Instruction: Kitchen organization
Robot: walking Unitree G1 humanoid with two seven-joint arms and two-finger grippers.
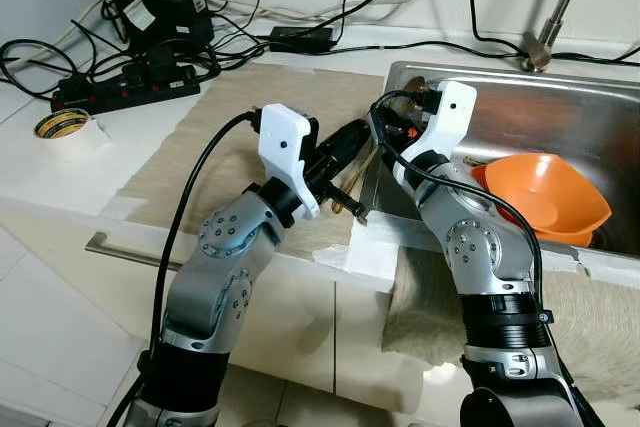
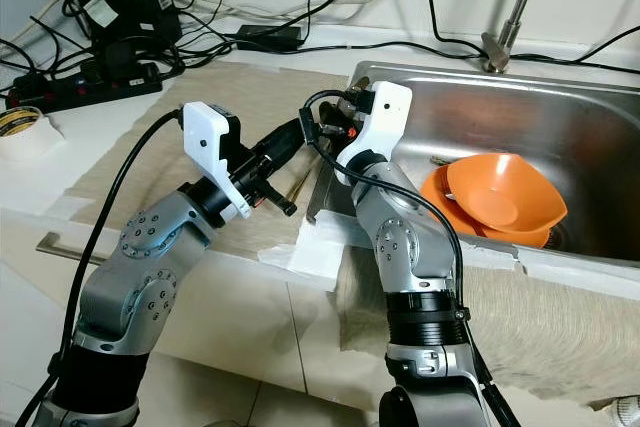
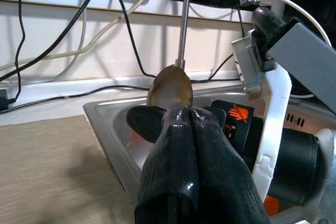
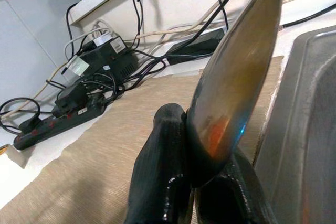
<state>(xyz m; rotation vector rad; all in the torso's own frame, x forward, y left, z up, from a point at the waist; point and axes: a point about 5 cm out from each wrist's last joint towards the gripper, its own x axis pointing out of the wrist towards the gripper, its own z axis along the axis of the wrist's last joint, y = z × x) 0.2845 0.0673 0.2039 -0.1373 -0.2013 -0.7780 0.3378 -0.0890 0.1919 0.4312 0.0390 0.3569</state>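
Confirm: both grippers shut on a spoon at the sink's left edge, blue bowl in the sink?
Nearly. The bowl in the sink is orange, not blue, as the right eye view shows. The left gripper and right gripper are both shut on the spoon at the sink's left edge.

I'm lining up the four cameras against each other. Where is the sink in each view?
Left eye view: the sink sits at upper right.
Right eye view: upper right, with orange bowls in it.
Left wrist view: its corner, behind the black fingers.
Right wrist view: its rim, beside the spoon.
Shared landmark: the beige mat along the sink's edge.
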